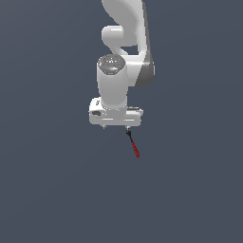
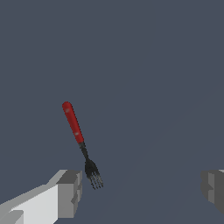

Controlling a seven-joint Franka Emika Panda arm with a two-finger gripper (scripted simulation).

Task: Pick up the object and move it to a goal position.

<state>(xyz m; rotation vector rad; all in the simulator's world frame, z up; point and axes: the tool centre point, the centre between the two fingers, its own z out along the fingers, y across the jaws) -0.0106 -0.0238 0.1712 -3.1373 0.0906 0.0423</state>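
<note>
The object is a small fork with a red handle (image 2: 72,122) and black tines (image 2: 93,177), lying on the flat grey surface. In the exterior view the object (image 1: 134,145) pokes out from under the white gripper (image 1: 116,124), slanting toward that view's lower right. My gripper (image 2: 140,192) is open wide with nothing held. One grey fingertip (image 2: 69,192) stands close beside the tines, and the other fingertip (image 2: 212,187) is far off across the gap. The red handle stretches away from the fingers, outside the gap.
The white arm (image 1: 124,42) rises behind the gripper in the exterior view. Plain grey ground (image 1: 57,190) spreads all around, and no goal marker shows.
</note>
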